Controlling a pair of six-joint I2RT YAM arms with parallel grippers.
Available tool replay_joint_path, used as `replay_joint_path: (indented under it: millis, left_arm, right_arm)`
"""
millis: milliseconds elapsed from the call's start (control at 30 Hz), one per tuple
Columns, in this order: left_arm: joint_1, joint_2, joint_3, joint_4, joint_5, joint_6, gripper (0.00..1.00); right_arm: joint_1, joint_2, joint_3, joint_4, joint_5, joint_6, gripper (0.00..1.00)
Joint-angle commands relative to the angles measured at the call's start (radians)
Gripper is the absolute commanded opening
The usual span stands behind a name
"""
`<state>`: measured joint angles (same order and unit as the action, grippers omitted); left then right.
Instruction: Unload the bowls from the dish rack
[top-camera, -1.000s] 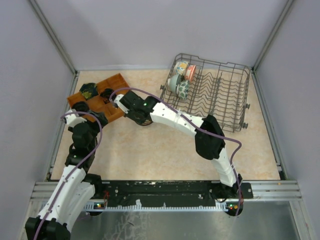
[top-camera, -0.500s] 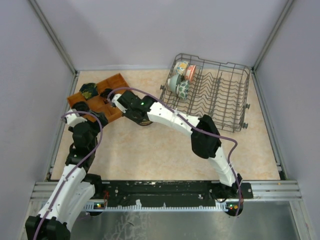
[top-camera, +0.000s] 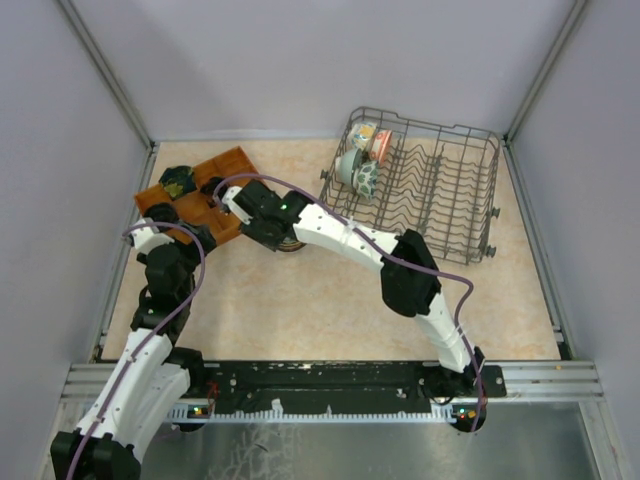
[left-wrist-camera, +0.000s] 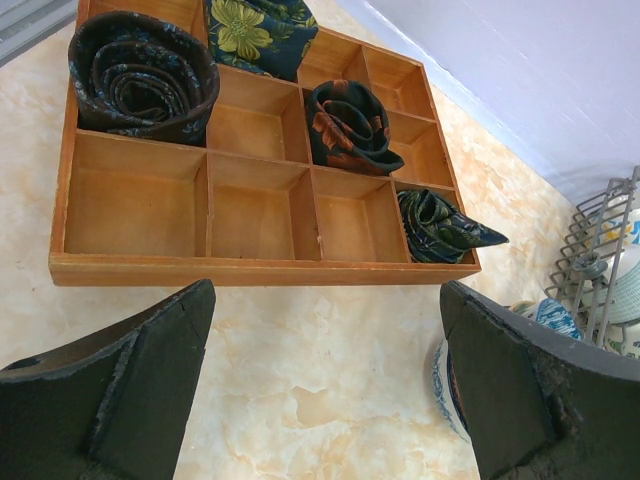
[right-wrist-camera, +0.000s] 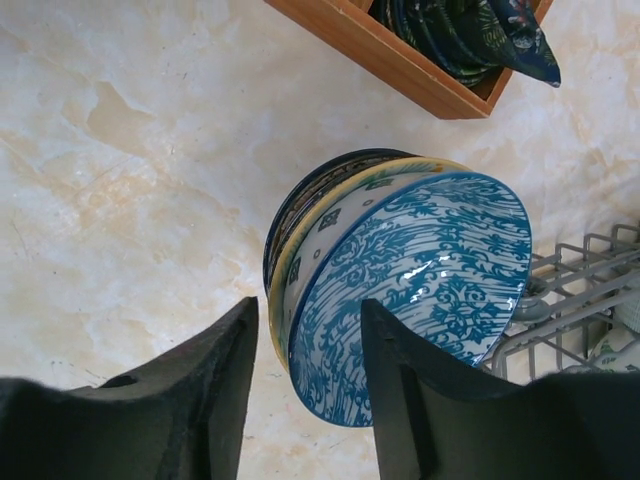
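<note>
Stack's 2 lower bowls (right-wrist-camera: 325, 222) show only rims under the top bowl (right-wrist-camera: 420, 285); dish rack (right-wrist-camera: 580, 315) runs off frame, right.

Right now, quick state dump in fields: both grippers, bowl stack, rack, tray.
left gripper: open, empty, over the table beside the wooden tray
right gripper: open, fingers straddling the rim of the blue-white bowl
bowl stack: three nested on the table, blue-white bowl on top, tilted
dish rack: holds about four bowls, far-left corner
wooden tray: rolled dark fabric in some compartments
</note>
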<state>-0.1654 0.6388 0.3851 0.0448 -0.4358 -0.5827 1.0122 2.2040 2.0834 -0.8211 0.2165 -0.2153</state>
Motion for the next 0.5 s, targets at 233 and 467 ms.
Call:
replay_joint_path:
  millis: [233, 467]
  left_arm:
    - [0.009, -0.011, 0.018, 0.017, -0.009, 0.007, 0.99]
    - [0.009, -0.002, 0.016, 0.028, 0.009, 0.001, 0.99]
  right_arm:
    - [-0.01, -0.276, -0.183, 0.25, -0.007, 0.035, 0.61]
    - [-0.227, -0.657, -0.599, 0.656, -0.097, 0.258, 0.66]
